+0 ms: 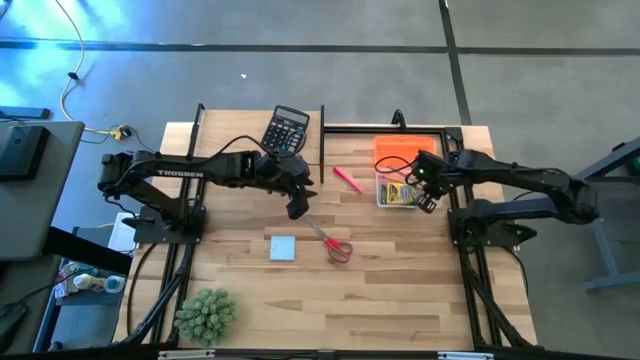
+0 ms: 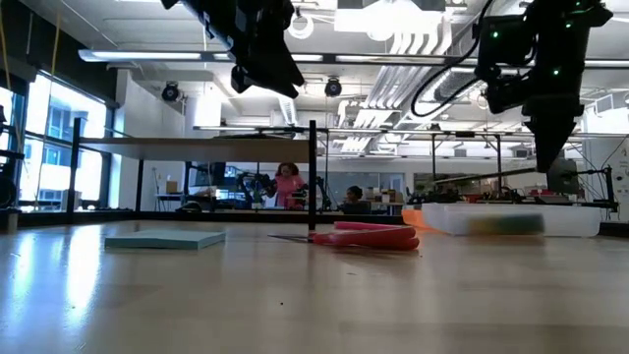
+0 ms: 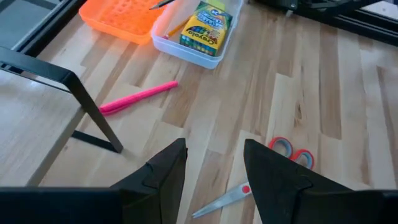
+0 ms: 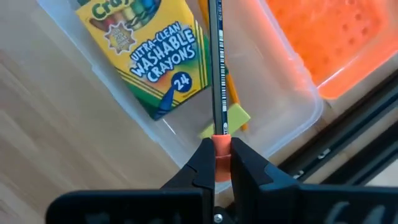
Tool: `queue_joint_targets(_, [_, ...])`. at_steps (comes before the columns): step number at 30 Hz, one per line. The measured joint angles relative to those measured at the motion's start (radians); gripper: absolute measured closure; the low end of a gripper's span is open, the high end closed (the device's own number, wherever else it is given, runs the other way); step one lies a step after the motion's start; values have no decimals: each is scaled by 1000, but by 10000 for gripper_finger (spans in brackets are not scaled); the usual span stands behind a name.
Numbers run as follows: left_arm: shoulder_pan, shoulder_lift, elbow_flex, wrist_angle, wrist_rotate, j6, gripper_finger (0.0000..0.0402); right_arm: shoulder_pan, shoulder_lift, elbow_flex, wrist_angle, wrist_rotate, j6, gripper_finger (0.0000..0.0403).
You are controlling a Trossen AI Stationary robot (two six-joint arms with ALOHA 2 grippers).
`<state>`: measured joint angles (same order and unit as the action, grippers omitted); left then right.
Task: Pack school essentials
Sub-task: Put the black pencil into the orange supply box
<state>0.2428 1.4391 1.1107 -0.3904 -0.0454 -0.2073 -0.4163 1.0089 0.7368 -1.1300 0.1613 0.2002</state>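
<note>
Pencil point(image 4: 217, 68) sits pinched by its eraser end in our right gripper point(image 4: 216, 163), reaching out over the clear plastic bin point(image 4: 292, 93) where the crayon box point(image 4: 146, 50) lies. Our left gripper point(image 3: 212, 163) hovers parted and empty above the red-handled scissors point(image 3: 283, 158), the pink-red marker point(image 3: 138, 98) nearby.

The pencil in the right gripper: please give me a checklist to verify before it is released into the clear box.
1. Right gripper shut on the pencil, near its eraser end: ok.
2. Pencil is above the clear box, not the orange lid: ok.
3. Drop zone beside the yellow crayon box is free: not ok, another pencil and a yellowish piece lie there.
4. Pencil tip's height above the box floor: cannot tell.
5. Left gripper is clear of the box, open above the red-handled scissors: ok.
</note>
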Motion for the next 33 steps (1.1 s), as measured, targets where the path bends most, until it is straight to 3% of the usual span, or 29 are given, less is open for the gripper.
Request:
queue_joint_targets(10, [0,1,0,0,-29,-29,248,-11,100,3,8,-38,-3,391])
queue_joint_targets(21, [0,1,0,0,-37,-29,248,-30,107,126,-56,-31,-12,391])
queue_joint_targets(26, [0,1,0,0,-37,-29,248,-66,151,127,-132,-22,-105,391])
queue_joint_targets(33, [0,1,0,-1,-37,-26,248,-104,185,127,-105,-5,-242,391])
